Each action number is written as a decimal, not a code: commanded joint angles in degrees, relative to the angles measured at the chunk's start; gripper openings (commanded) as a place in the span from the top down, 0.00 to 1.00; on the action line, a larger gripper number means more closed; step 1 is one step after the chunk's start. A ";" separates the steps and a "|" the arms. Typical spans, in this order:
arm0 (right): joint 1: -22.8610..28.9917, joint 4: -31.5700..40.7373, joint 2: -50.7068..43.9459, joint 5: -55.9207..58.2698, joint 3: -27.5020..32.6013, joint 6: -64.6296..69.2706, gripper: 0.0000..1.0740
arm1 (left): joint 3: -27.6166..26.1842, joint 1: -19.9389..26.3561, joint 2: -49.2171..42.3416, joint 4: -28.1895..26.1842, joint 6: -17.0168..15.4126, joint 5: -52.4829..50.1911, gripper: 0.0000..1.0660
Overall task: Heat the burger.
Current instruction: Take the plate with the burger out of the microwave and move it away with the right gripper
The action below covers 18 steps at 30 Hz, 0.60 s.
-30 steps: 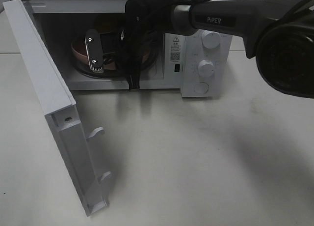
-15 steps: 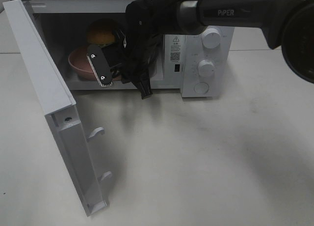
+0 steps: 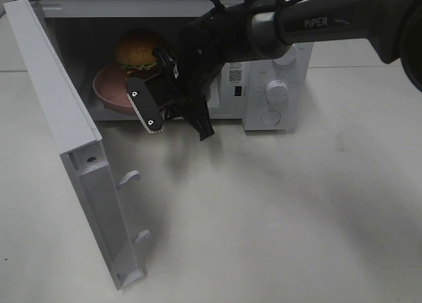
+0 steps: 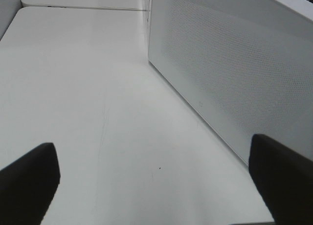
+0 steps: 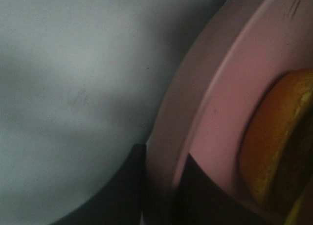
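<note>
The burger (image 3: 138, 51), with a golden bun and green lettuce, sits on a pink plate (image 3: 105, 85) inside the open white microwave (image 3: 260, 79). My right gripper (image 3: 140, 100) reaches into the microwave's mouth from the right and is shut on the plate's near rim. In the right wrist view the plate's rim (image 5: 215, 88) runs between the two dark fingers of the right gripper (image 5: 164, 154), with the burger (image 5: 279, 137) close beside. My left gripper (image 4: 155, 178) is open with nothing in it, low over the table beside a white dotted panel (image 4: 234, 78).
The microwave door (image 3: 59, 99) swings out to the left toward the table's front, its latch hooks (image 3: 130, 178) facing inward. Two knobs (image 3: 277, 89) and a button are on the control panel. The right arm (image 3: 330, 23) crosses above the microwave. White table (image 3: 277, 217) lies in front.
The right gripper has drawn back and down toward the microwave's mouth. The plate and burger have shifted a little forward with it, and the burger has come out from behind the arm.
</note>
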 commanded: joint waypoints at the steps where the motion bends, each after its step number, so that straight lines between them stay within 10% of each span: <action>1: 0.34 0.40 -0.11 -2.46 0.74 -1.09 1.00 | 0.23 0.29 -1.15 -0.29 0.00 -0.52 0.08; 18: -1.15 1.38 -5.39 -17.59 11.06 -4.70 1.00 | 0.23 0.29 -1.15 -0.23 0.00 -0.52 0.08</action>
